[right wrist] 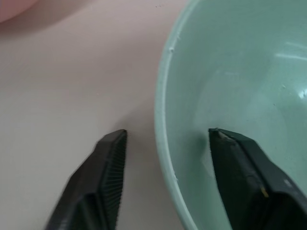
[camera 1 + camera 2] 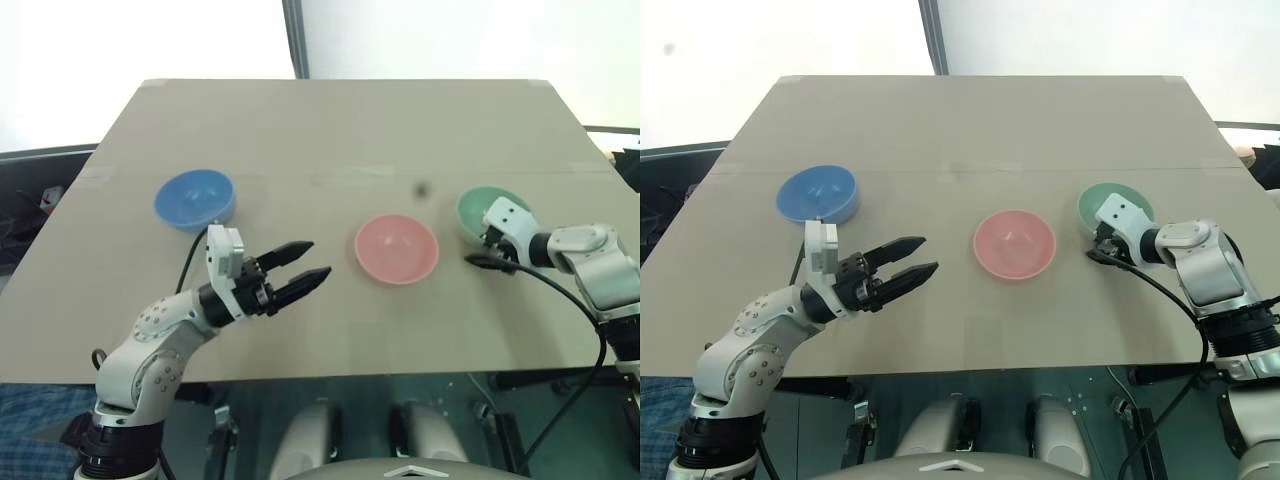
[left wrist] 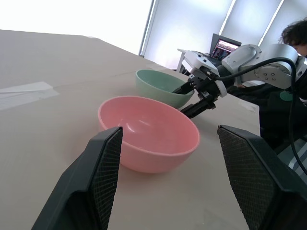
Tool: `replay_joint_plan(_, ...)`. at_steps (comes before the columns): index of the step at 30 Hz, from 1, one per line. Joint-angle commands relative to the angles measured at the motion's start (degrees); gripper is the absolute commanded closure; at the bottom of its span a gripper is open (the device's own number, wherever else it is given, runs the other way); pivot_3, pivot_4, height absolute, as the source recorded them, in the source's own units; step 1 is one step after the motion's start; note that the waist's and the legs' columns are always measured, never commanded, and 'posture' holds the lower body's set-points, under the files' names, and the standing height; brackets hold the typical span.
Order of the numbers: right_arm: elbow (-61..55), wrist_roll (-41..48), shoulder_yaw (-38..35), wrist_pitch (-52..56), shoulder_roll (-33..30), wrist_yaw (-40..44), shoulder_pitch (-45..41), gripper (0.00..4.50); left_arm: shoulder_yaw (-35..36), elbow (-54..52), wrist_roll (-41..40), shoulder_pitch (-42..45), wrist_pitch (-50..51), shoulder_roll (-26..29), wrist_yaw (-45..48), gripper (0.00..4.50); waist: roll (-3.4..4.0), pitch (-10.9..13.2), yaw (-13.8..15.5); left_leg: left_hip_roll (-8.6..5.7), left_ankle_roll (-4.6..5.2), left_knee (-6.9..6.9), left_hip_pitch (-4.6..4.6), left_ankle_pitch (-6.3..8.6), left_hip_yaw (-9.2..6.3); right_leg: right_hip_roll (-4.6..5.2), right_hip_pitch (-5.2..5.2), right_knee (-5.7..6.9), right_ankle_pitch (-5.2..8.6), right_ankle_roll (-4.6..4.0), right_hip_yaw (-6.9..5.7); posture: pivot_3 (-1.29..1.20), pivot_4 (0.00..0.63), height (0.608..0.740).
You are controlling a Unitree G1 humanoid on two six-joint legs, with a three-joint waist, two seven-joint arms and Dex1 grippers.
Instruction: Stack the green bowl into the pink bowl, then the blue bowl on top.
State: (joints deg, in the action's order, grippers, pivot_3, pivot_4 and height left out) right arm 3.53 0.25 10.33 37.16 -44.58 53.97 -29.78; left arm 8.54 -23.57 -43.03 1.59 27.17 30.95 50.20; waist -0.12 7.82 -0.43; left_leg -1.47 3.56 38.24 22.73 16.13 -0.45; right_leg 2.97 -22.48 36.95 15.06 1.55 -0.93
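Black fingers of our right gripper (image 1: 165, 143) straddle the rim of the green bowl (image 2: 478, 207): one finger (image 1: 242, 175) is inside the bowl, the other outside over the bench (image 2: 330, 130), and there is still a gap on both sides of the rim, so the gripper is part open and not yet pinching it. In the head views this gripper sits at the near edge of the green bowl, at the right of the bench.

Our left gripper (image 2: 303, 268) hangs wide open above the bench, holding nothing, its fingers pointing toward the pink bowl (image 2: 397, 248), which lies just beyond their tips with bare bench between. The pink bowl is in the middle, upright and empty, with the green bowl near its right side, not touching. The blue bowl (image 2: 195, 198) stands apart at the left, behind our left gripper.

We can read no writing or labels on the bowls.
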Motion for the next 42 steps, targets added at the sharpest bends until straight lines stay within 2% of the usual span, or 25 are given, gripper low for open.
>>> replay_joint_plan(1, -1.0, 0.2, -0.64, -1.58, -0.52, 0.14, -0.39, 3.25, 1.13, -2.39, -1.34, -0.75, -0.31, 0.46, 0.24, 1.17, 0.0, 0.0, 0.02, 0.0, 0.0, 0.0, 0.0, 0.0, 0.0, 0.0, 0.0, 0.0, 0.0, 0.0, 0.0, 0.0, 0.15, 0.74)
replay_joint_plan(2, -1.3, 0.34, -0.61, -1.79, -0.64, 0.41, -0.3, 3.45, 1.14, -2.47, -1.43, -0.86, -0.3, 0.46, 0.21, 1.17, 0.0, 0.0, 0.02, 0.0, 0.0, 0.0, 0.0, 0.0, 0.0, 0.0, 0.0, -0.01, 0.0, 0.0, 0.0, 0.0, 0.15, 0.74)
replay_joint_plan(5, -2.51, 0.69, -0.63, -1.76, -0.99, 1.02, 0.16, 4.44, 1.2, -2.69, -1.77, -1.07, -0.22, 0.5, 0.18, 1.17, -0.11, -0.08, 0.02, 0.01, 0.0, 0.0, -0.02, 0.0, -0.01, 0.0, 0.02, 0.0, 0.0, 0.0, 0.0, 0.0, 0.15, 0.74)
replay_joint_plan(9, -2.49, -0.48, -0.71, -0.91, -1.05, -0.56, -1.17, 4.44, 1.58, -2.53, -1.95, -1.76, -0.44, 0.96, 0.52, 1.17, -0.19, -0.14, 0.0, 0.02, 0.0, 0.0, -0.06, 0.01, -0.01, 0.01, 0.05, 0.0, 0.0, 0.0, 0.0, 0.0, 0.15, 0.74)
replay_joint_plan(13, -4.94, 1.28, -2.08, -0.79, -1.96, 1.44, -6.08, 4.44, 1.94, -2.36, -1.89, -2.19, -0.72, 1.2, 0.25, 1.17, -0.06, -0.06, -0.12, 0.02, 0.0, 0.0, -0.05, 0.0, -0.01, 0.01, 0.03, 0.0, 0.0, 0.0, 0.0, 0.0, 0.15, 0.74)
replay_joint_plan(17, -17.87, 5.56, -0.48, 3.28, -2.98, 6.87, -11.7, 4.44, 1.86, -2.1, -1.68, -2.25, -0.96, 1.26, 0.26, 1.17, 0.1, 0.03, -0.1, 0.03, 0.0, -0.04, -0.01, 0.0, -0.02, -0.02, -0.03, 0.0, 0.01, -0.01, 0.0, 0.0, 0.15, 0.74)
replay_joint_plan(22, -31.48, 8.77, 4.13, 7.09, -5.33, 11.18, -9.51, 4.44, 1.65, -1.91, -1.34, -2.16, -1.24, 1.17, 0.22, 1.17, -0.05, -0.05, 0.21, 0.04, 0.01, -0.11, 0.08, 0.01, -0.05, -0.03, -0.09, -0.09, 0.01, -0.01, -0.01, 0.0, 0.15, 0.74)
replay_joint_plan(26, -37.07, 7.87, 7.06, 6.67, -8.83, 12.1, -5.86, 4.44, 2.06, -1.58, -1.4, -2.46, -1.31, 1.37, 0.41, 1.17, -0.07, -0.06, 1.19, -0.05, 0.15, 0.01, 0.1, 0.1, -0.01, 0.1, -0.07, -0.14, 0.0, 0.0, -0.01, 0.0, 0.15, 0.74)
replay_joint_plan(33, -39.4, 8.35, 8.95, 8.28, -5.61, 8.96, -7.65, 4.44, 1.24, -0.34, -0.81, -1.19, -1.41, 1.34, 0.98, 1.17, -0.06, -0.06, 1.08, 0.0, 0.11, 0.04, 0.04, 0.07, 0.0, 0.07, -0.09, -0.04, 0.0, 0.0, 0.0, 0.0, 0.15, 0.74)
replay_joint_plan(34, -39.9, 8.7, 8.86, 8.75, -5.52, 8.89, -7.78, 3.64, 1.1, -0.15, -0.74, -0.97, -1.44, 1.33, 1.11, 1.17, -0.06, -0.06, 1.09, 0.0, 0.1, 0.04, 0.04, 0.07, -0.01, 0.06, -0.1, -0.03, 0.0, 0.0, 0.0, 0.0, 0.15, 0.74)
replay_joint_plan(36, -41.05, 9.79, 8.06, 10.58, -5.08, 8.37, -8.08, 3.23, 0.97, 0.21, -0.69, -0.7, -1.47, 1.37, 1.46, 1.17, -0.06, -0.06, 1.12, -0.01, 0.1, 0.04, 0.04, 0.07, -0.01, 0.06, -0.1, -0.04, 0.0, 0.0, -0.01, 0.0, 0.15, 0.74)
replay_joint_plan(37, -41.39, 10.56, 7.22, 12.44, -4.3, 7.52, -8.58, 2.7, 0.88, 0.38, -0.66, -0.56, -1.45, 1.41, 1.67, 1.17, -0.07, -0.06, 1.17, -0.01, 0.11, 0.04, 0.05, 0.07, -0.01, 0.06, -0.09, -0.06, 0.0, 0.0, -0.01, 0.0, 0.15, 0.74)
replay_joint_plan(40, -41.67, 11.69, 6.4, 15.21, -3.4, 6.14, -9.58, 1.86, 0.71, 0.78, -0.56, -0.19, -1.4, 1.38, 2.04, 1.17, -0.07, -0.07, 1.17, -0.02, 0.12, 0.04, 0.07, 0.08, -0.01, 0.06, -0.09, -0.08, 0.0, 0.0, 0.0, 0.0, 0.15, 0.74)
replay_joint_plan(41, -41.89, 12.65, 5.81, 16.12, -3.08, 5.96, -9.44, 1.4, 0.54, 0.96, -0.44, 0.01, -1.43, 1.32, 2.11, 1.17, -0.07, -0.07, 1.16, -0.02, 0.12, 0.05, 0.07, 0.08, 0.0, 0.07, -0.09, -0.08, 0.0, 0.0, 0.0, 0.0, 0.15, 0.74)
replay_joint_plan(42, -42.34, 14.52, 4.25, 17.53, -2.44, 5.71, -9.07, 1.4, 0.4, 1.16, -0.21, 0.25, -1.53, 1.28, 2.14, 1.17, -0.07, -0.06, 1.17, -0.02, 0.12, 0.04, 0.07, 0.07, -0.01, 0.07, -0.09, -0.08, 0.0, 0.0, -0.01, 0.0, 0.15, 0.74)
